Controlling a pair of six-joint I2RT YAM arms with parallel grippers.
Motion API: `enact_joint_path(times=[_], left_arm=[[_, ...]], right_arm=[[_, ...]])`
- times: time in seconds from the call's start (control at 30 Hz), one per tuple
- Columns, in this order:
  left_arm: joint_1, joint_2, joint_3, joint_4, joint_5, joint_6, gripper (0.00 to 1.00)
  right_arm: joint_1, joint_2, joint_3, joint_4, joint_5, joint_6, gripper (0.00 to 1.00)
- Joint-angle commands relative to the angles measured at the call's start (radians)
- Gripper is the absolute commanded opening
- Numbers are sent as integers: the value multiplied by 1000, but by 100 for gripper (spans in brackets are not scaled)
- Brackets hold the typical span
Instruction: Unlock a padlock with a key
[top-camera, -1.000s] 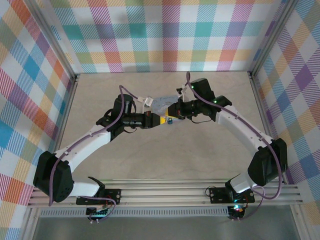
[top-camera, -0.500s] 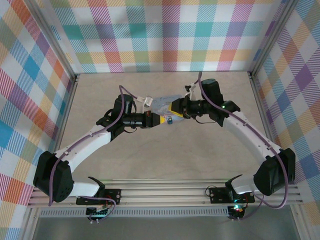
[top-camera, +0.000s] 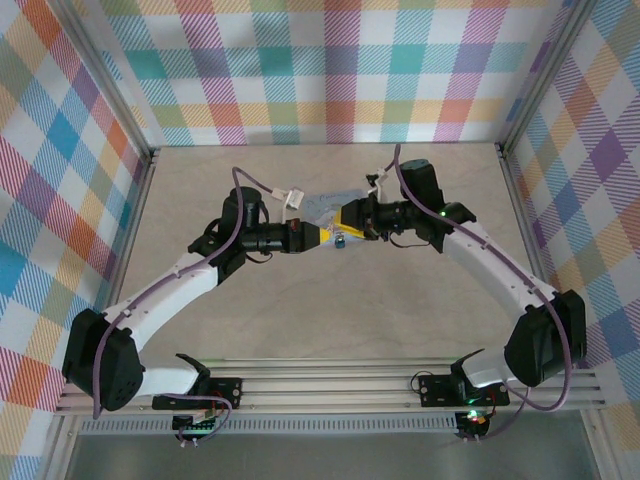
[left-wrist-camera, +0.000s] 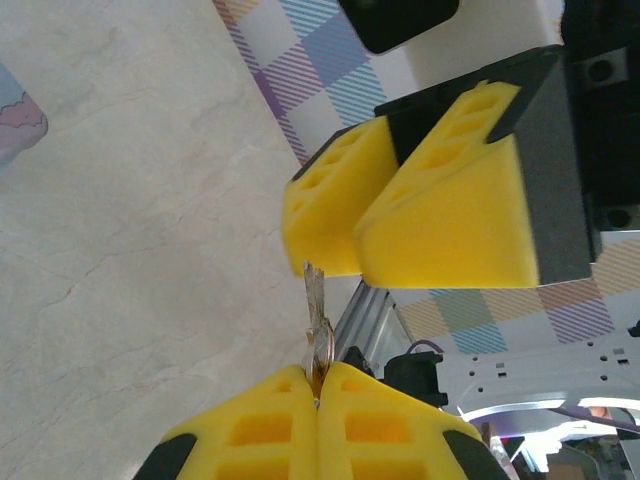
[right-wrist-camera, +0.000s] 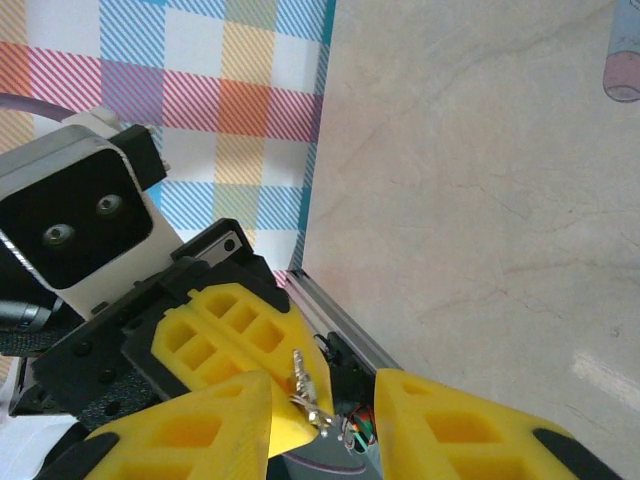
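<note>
My left gripper (left-wrist-camera: 318, 378) is shut on a small silvery key (left-wrist-camera: 317, 305), whose blade sticks out past the yellow pads. It meets my right gripper (top-camera: 351, 222) above the middle of the table, left gripper (top-camera: 318, 236) tip to tip with it. My right gripper (right-wrist-camera: 325, 402) stands open, the key (right-wrist-camera: 305, 383) between its fingers. A tiny blue padlock (top-camera: 340, 241) shows just below the two tips; I cannot tell what it rests on.
A flat pale blue thing (top-camera: 325, 205) lies on the table just behind the grippers, with its edge (left-wrist-camera: 15, 115) also in the left wrist view. Aluminium frame rails (top-camera: 330, 385) run along the near edge and the sides. Checked walls enclose the table.
My right gripper has gone from shut to open, and its wrist has turned and drawn slightly right. The left gripper stays shut on the key.
</note>
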Motion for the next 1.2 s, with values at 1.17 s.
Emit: enact_joint_path(times=[1.17], left_arm=[[-3, 1, 16, 57, 0, -53, 0]], right_arm=[[1, 43, -9, 89, -132, 8, 0]])
